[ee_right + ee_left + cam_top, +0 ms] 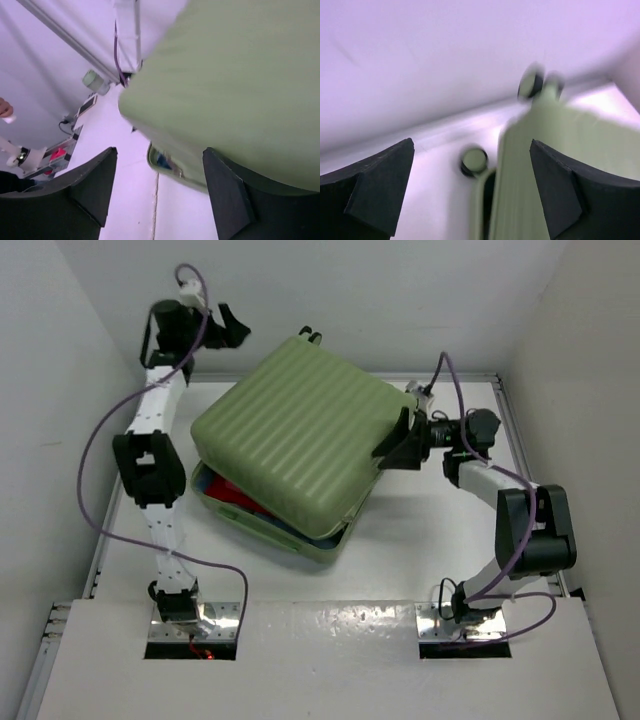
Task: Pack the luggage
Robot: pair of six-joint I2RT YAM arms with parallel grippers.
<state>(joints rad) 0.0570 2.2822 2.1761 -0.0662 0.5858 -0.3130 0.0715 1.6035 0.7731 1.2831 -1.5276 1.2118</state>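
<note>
The luggage (290,435) lay at the middle of the surface (420,540), nearly shut but askew. The left gripper (230,328) stood wide open, empty, clear of it. The right gripper (393,445) was open at its right edge, holding nothing. The shell was likely rigid, slippery and bulky: grip the rim.

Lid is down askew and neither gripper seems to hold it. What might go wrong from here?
1. The lid sits skewed over the base, so pressing may jam the rims instead of seating them.
2. A red item shows in the left gap and could get pinched.
3. The right gripper, open at the lid's right edge, might shove the luggage sideways; the left gripper is near but not bracing it.
</note>
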